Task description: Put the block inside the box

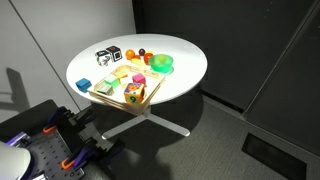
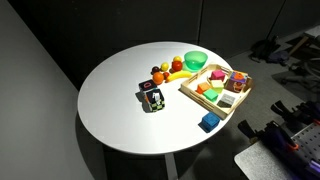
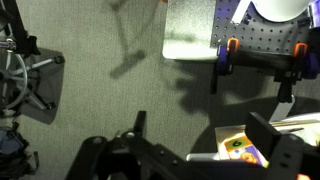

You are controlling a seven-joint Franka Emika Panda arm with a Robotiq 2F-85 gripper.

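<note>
The small blue block (image 1: 83,84) lies on the round white table, just outside a corner of the shallow wooden box (image 1: 112,97). Both exterior views show them: the block (image 2: 209,122) sits near the table's edge, close to the box (image 2: 190,94). The box holds several colourful toys. My gripper (image 3: 200,132) shows only in the wrist view. Its two dark fingers are wide apart and empty, over the grey carpet and off the table. A colourful printed cube (image 3: 240,148) at the table's edge lies between the fingers, lower down.
A green bowl (image 2: 195,60), toy fruit (image 2: 172,72) and black-and-white patterned cubes (image 2: 152,98) stand on the table beside the box. A pegboard cart with orange clamps (image 1: 45,150) stands on the floor by the table, also in the wrist view (image 3: 262,40). A chair base (image 3: 25,80) is nearby.
</note>
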